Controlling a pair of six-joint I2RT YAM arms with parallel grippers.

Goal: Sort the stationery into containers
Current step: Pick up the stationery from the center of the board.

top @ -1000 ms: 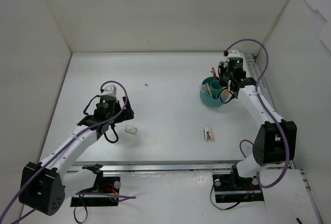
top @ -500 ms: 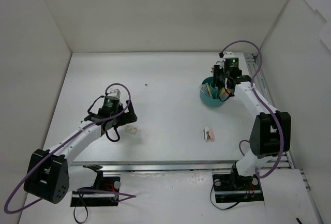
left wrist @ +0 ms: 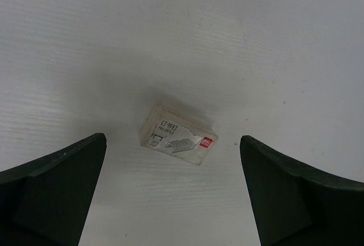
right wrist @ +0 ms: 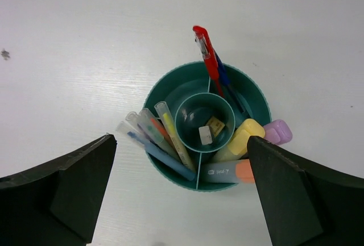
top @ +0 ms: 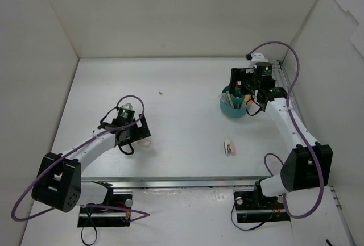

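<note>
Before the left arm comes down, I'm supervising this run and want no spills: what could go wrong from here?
The small box lies skewed under the open left claw; closing may twist it or squirt it out. The orange-capped highlighter and the purple one overhang the teal organiser; the open right claw could knock them.

Lighting: bright, even, diffuse, from overhead. Table (top: 182,87): white, slightly washed out, no hard glare. Shadows: soft and faint beside the box (left wrist: 178,135). Focus: wrist views sharp at centre; fingers (left wrist: 51,183) dark, soft-edged.
</note>
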